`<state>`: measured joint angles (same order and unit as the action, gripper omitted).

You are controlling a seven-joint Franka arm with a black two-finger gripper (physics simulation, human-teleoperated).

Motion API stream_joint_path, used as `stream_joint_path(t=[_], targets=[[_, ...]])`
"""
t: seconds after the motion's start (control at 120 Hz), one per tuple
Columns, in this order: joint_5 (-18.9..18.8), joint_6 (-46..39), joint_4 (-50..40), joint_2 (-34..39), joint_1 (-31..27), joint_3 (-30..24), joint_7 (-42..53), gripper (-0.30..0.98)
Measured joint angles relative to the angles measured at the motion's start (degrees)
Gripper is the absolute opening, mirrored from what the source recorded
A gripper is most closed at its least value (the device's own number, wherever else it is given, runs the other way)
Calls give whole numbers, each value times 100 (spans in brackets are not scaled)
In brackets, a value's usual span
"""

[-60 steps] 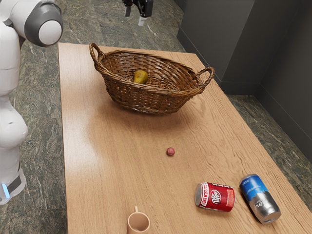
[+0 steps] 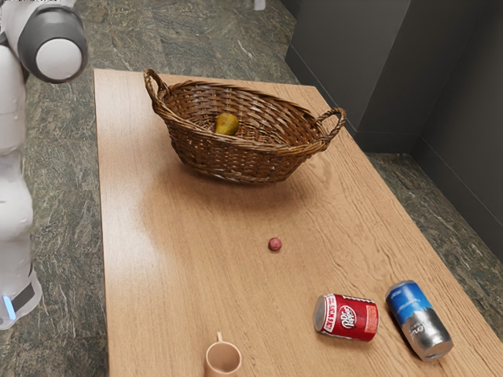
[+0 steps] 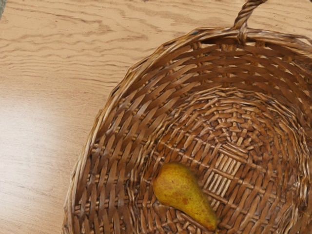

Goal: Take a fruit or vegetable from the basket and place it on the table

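Note:
At the exterior view's top edge, a small pale part of my gripper [image 2: 259, 4] shows, beyond and higher than the basket; whether it is open or shut cannot be made out. The brown wicker basket [image 2: 236, 159] stands upright on the wooden table [image 2: 185, 267], near its far end. Inside lies a yellow-green pear [image 2: 227, 123]. From the wrist, I look down on the pear [image 3: 180, 191], resting on its side on the woven bottom of the basket [image 3: 109, 161], with nothing around it.
A small reddish ball [image 2: 275, 244] lies on the table in front of the basket. Nearer the camera are a fallen red can [image 2: 348, 317], a fallen blue and silver can [image 2: 419, 320] and a tan mug [image 2: 223, 359]. One looped basket handle [image 3: 247, 13] rises above the rim.
My gripper has moved up and toward the exterior view's right, mostly past the top edge. The arm's visible links have shifted slightly left. The pear and basket have stayed put.

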<state>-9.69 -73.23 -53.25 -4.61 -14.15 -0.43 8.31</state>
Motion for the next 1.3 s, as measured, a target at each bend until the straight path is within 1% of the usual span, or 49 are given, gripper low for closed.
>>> stream_joint_path(t=[0.042, 0.1, 0.167, 0.233, 0.317, 0.408, 0.483, 0.583, 0.642, 0.708, 0.8, 0.867, 0.933, 0.967, 1.025, 1.075, 1.175, 1.3], targets=[[-63, -312, -85, -123, 2, 29, 1, 66], [-116, -728, -215, -150, -271, 83, 4, 66], [-135, -1077, -391, 37, -452, 370, 39, 66], [92, -1480, -839, 143, -543, 738, 70, 66], [253, -1824, -1012, 223, -750, 896, 108, 66], [171, -2043, -1064, 177, -508, 1162, 124, 66], [145, -2138, -1076, 163, -159, 1138, 111, 67], [137, -2148, -1097, 150, 538, 1156, 99, 66], [138, -2115, -1121, 68, 748, 1167, 96, 66], [218, -2043, -1183, 41, 747, 1214, 96, 66], [362, -1978, -1335, -15, 485, 1284, 89, 66], [474, -2038, -1410, -143, 347, 1343, 82, 66], [547, -2183, -1465, -203, 367, 1363, 60, 66], [574, -2299, -1807, -111, 458, 1438, 25, 66], [591, -2735, -3280, 648, 685, 1652, -48, 66], [614, -3128, -3990, 1023, 753, 1880, -108, 66], [633, -3672, -4366, 1039, 364, 2028, -271, 67], [618, -4051, -4427, 897, 408, 2030, -472, 67]])
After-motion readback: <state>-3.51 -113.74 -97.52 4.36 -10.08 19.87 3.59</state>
